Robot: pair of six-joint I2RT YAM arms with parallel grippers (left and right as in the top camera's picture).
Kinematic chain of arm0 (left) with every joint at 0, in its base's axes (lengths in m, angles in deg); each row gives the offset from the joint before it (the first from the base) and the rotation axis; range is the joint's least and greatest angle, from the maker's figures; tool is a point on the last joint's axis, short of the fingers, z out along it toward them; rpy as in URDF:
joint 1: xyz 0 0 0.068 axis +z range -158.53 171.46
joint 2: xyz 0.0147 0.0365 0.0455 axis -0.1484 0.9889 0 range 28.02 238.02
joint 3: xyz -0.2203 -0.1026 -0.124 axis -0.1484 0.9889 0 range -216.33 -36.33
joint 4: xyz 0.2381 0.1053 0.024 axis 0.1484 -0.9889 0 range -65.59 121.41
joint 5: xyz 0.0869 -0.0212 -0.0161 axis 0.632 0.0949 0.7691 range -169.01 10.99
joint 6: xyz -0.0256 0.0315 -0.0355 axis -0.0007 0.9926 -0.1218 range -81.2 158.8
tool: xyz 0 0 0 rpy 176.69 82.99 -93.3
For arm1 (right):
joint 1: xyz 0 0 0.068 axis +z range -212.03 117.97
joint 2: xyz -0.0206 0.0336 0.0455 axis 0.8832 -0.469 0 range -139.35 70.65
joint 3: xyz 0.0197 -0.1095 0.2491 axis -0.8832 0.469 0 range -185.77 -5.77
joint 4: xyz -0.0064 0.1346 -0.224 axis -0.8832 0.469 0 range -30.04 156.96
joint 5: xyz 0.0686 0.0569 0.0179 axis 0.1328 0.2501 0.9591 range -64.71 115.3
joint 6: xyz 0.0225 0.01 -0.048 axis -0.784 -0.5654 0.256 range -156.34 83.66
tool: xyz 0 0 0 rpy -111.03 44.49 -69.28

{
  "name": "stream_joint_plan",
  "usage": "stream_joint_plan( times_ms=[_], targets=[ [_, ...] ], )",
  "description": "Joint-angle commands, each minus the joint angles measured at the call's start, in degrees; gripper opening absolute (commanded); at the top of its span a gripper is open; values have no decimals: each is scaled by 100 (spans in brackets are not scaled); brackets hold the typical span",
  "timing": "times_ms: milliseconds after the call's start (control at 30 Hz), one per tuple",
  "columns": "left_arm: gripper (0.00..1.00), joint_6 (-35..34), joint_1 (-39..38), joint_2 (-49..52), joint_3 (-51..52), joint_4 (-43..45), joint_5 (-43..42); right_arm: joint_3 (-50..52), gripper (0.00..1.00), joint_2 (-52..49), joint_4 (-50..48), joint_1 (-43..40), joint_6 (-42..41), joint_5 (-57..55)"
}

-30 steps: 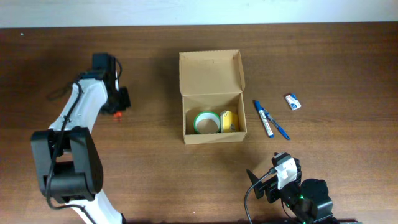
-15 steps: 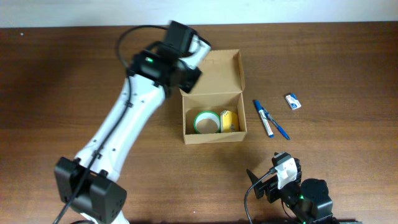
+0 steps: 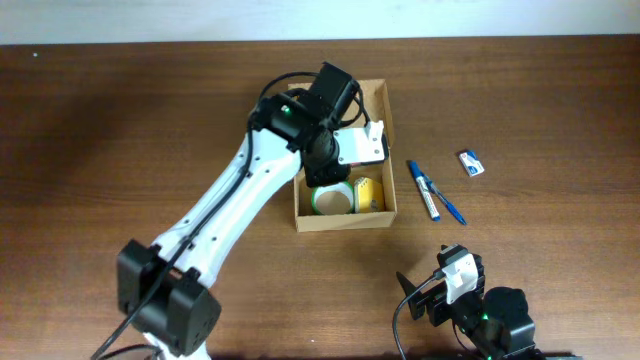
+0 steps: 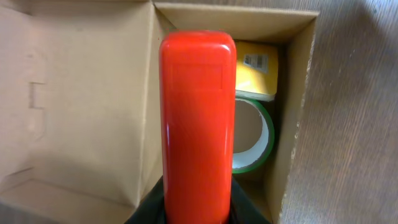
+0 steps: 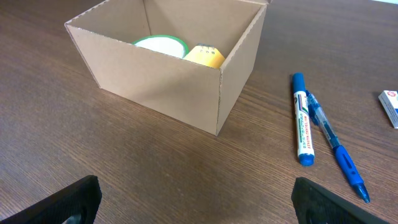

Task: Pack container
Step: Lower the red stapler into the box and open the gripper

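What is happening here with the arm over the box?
The left gripper is shut on a red object and holds it above the open box, seemingly to put it in. A green tape roll and a yellow item already lie inside. A marker, a pen and a small white and blue item lie on the table beside the box, not yet packed. The right gripper is open and holds nothing.
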Motion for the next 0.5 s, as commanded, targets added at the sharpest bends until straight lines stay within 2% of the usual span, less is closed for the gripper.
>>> stream_joint_plan(
  times_ms=[0,233,333,467],
  targets=[
    [2,179,-4,201,-83,50,-168,31,99,44,4,33,35,52],
    [2,155,186,472,-83,501,-15,31,99,44,4,33,35,50],
    [2,442,203,699,-83,634,-15,31,99,44,4,33,35,50],
    [2,479,203,911,-83,776,-13,31,99,44,4,33,35,52]
  ],
)
